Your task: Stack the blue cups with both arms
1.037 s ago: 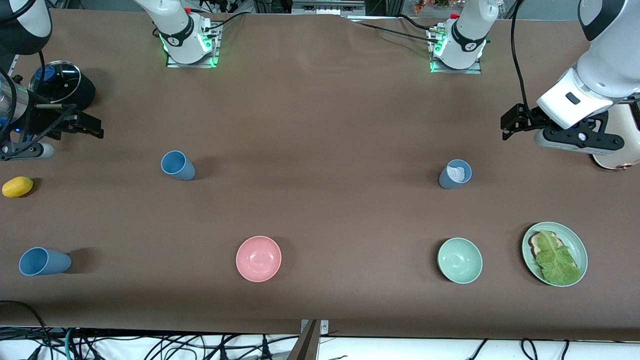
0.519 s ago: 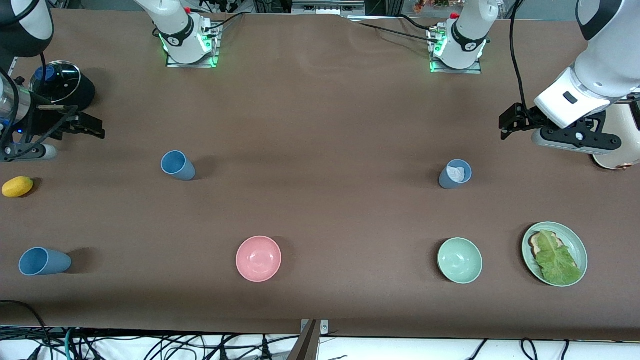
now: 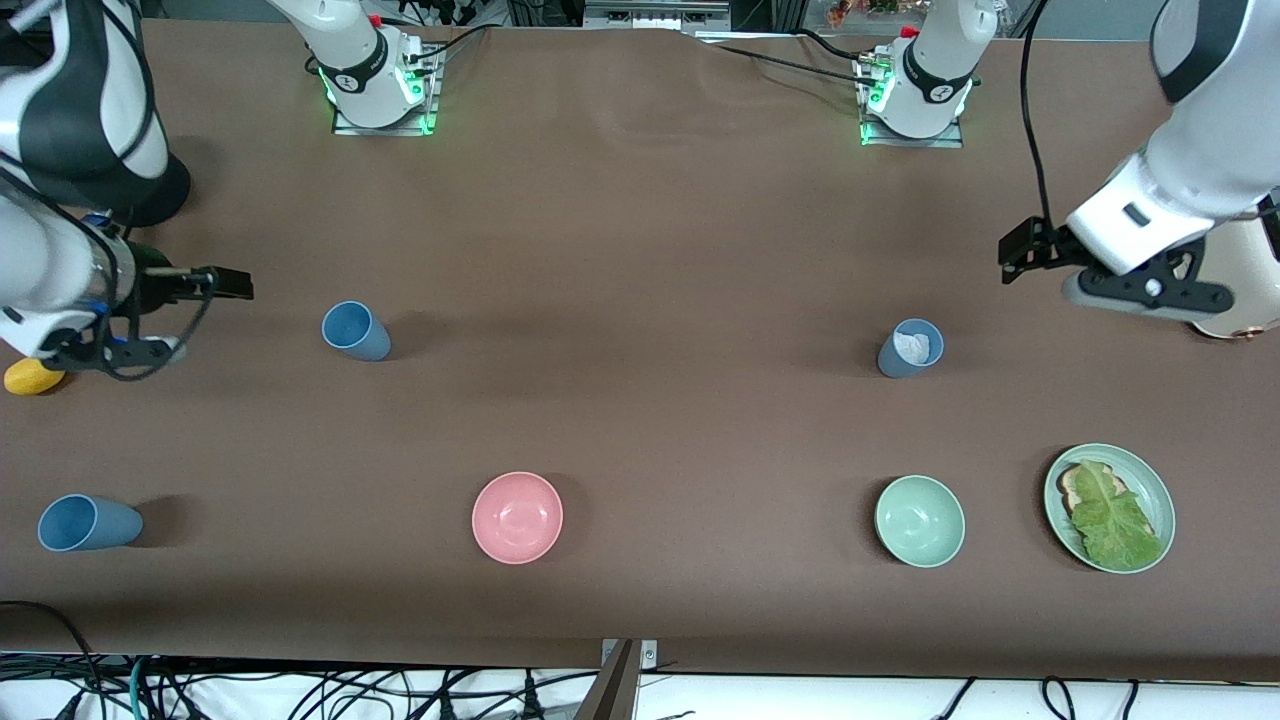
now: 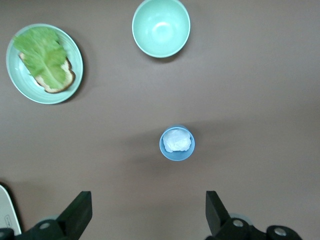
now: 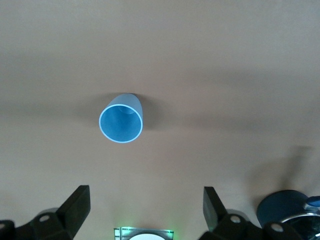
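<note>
Blue cups stand upright in three spots in the front view: one (image 3: 355,331) toward the right arm's end of the table, a greyer one (image 3: 910,349) toward the left arm's end with something white crumpled inside, and a third (image 3: 85,523) nearer the camera at the right arm's end. Nearer the camera than the first two sit a pink bowl (image 3: 517,517) and a green bowl (image 3: 920,521), both empty, and a green plate (image 3: 1153,480) carrying toast under a lettuce leaf. A yellow lemon-like thing (image 3: 30,377) peeks out under the right arm. The right gripper (image 3: 228,283) hangs over the table near the first cup; the left gripper (image 3: 1018,252) hangs over the table near the greyer cup.

The left wrist view looks straight down into the greyer cup (image 4: 177,143), showing the white wad filling it. Its fingers (image 4: 77,214) are spread wide, grasping nothing.

The right wrist view shows the first cup (image 5: 121,124) empty, which the front view leaves unclear. Its fingers (image 5: 75,206) are likewise spread, empty.
</note>
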Robot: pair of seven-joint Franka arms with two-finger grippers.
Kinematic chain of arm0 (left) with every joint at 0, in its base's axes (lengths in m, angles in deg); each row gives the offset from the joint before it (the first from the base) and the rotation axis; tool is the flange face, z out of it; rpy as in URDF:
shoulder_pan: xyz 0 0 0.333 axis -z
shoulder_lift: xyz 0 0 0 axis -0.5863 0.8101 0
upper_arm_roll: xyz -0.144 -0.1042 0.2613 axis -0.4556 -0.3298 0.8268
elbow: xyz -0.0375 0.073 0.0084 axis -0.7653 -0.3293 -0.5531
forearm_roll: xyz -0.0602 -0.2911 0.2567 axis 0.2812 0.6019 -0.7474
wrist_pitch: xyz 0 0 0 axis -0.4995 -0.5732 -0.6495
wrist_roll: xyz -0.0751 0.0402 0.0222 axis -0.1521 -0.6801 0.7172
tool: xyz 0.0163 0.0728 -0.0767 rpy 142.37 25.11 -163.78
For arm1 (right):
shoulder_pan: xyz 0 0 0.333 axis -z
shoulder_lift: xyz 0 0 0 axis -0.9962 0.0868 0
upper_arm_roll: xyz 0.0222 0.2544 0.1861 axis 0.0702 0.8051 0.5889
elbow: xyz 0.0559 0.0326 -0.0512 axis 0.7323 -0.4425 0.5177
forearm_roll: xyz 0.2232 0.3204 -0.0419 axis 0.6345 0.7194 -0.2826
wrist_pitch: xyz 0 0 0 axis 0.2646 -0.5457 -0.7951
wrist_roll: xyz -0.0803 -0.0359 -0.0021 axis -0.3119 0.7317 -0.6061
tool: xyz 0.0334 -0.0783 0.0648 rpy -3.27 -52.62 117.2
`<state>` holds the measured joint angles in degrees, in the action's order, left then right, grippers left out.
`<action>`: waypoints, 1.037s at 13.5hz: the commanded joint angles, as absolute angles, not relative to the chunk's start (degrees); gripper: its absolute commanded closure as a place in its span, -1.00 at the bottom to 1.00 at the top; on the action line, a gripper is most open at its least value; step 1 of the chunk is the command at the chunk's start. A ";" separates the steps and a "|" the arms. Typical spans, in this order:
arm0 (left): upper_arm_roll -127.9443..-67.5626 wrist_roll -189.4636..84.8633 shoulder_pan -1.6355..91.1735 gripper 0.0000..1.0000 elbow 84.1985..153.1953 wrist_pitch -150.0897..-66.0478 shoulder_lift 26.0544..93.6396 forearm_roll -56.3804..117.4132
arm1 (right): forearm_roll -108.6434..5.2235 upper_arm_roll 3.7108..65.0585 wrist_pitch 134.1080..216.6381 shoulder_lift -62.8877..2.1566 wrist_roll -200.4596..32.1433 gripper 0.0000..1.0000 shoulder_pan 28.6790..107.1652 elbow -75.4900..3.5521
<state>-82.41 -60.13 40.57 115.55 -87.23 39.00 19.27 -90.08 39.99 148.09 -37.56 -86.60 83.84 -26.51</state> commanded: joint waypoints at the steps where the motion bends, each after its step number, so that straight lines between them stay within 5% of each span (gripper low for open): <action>1: -82.42 -60.60 41.08 -1.00 114.43 -87.32 45.55 18.54 | -90.31 40.10 154.55 -35.38 -86.29 -1.00 83.79 -30.35; 6: -82.50 -61.12 41.43 -1.00 115.49 -88.72 51.35 18.36 | -90.40 40.10 170.73 -36.34 -86.29 -1.00 83.79 -45.29; 11: -82.50 -61.21 40.99 -0.99 125.30 -105.99 53.47 14.60 | -90.14 40.19 175.68 -35.20 -86.90 -1.00 83.70 -48.48; 14: -82.68 -61.12 40.47 -0.55 133.49 -116.05 53.30 14.14 | -90.05 40.27 175.68 -34.06 -86.99 -1.00 83.62 -48.48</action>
